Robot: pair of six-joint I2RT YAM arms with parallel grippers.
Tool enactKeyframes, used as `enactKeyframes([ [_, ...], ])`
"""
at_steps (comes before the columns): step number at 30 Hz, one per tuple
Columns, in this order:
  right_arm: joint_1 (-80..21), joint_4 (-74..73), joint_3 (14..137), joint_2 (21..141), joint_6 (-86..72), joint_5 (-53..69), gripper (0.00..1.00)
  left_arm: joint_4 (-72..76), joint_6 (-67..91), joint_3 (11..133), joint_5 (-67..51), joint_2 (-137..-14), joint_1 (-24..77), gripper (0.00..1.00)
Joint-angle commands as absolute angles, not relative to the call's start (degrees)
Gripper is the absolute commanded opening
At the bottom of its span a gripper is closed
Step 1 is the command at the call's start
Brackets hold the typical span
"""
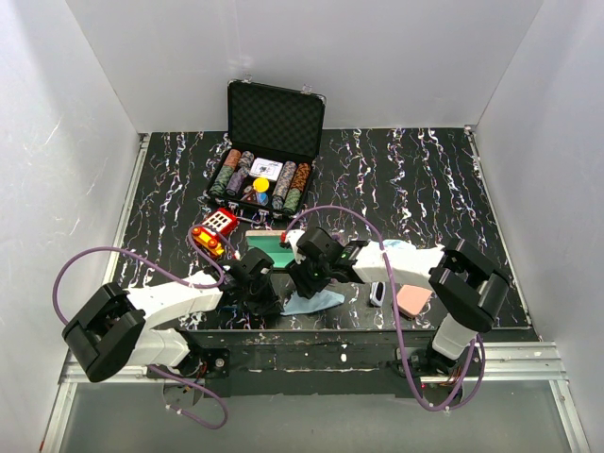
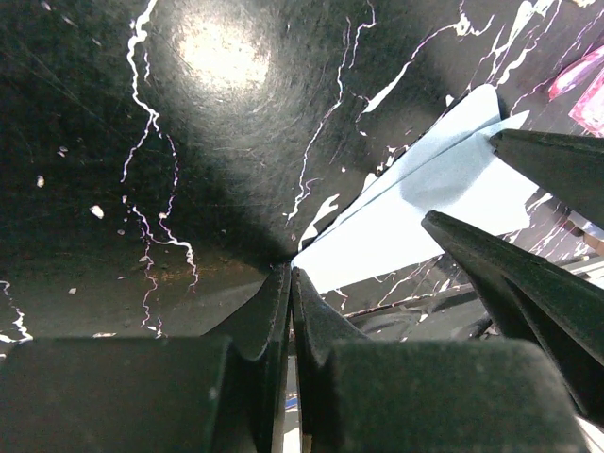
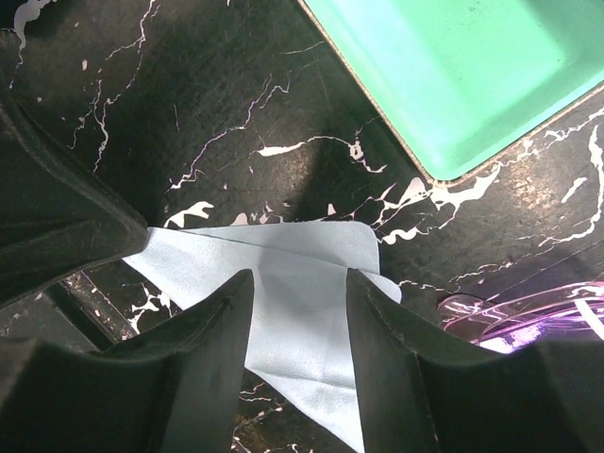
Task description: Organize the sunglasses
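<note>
The slim translucent purple sunglasses (image 3: 528, 316) lie on the black marbled table, just right of my right gripper (image 3: 300, 276). That gripper is open, its fingers straddling a folded light blue cloth (image 3: 302, 311) from above. My left gripper (image 2: 291, 272) is shut, its tips meeting the corner of the same cloth (image 2: 425, 198). From above, both grippers, left (image 1: 278, 300) and right (image 1: 307, 286), meet at the cloth (image 1: 323, 302) near the front edge. The white-framed sunglasses (image 1: 377, 293) lie beside a pink case (image 1: 412, 300).
A green tray (image 3: 472, 75) lies just behind the cloth; it also shows from above (image 1: 269, 250). A red toy (image 1: 215, 226) and an open case of poker chips (image 1: 264, 175) stand farther back. White walls enclose the table on three sides.
</note>
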State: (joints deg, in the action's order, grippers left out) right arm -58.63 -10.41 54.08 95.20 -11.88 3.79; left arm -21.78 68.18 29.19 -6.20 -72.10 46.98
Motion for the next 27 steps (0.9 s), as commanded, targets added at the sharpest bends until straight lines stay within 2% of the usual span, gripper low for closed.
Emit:
enactKeyframes([
  [1,-58.9,-11.2,54.1,95.5,-12.3,5.1,0.51,-20.8,68.5,28.8,-5.5,-71.3,47.0,0.00],
  [8,-59.0,-12.0,53.5,94.0,-12.2,7.5,0.48,-20.9,68.5,28.9,-5.3,-71.5,47.0,0.00],
  [19,-59.0,-13.4,53.5,94.4,-12.0,0.7,0.49,-20.9,68.3,28.9,-5.4,-71.4,47.0,0.00],
  [27,-58.9,-13.5,54.1,94.9,-11.7,3.2,0.49,-20.7,68.2,29.2,-5.6,-71.9,47.0,0.00],
])
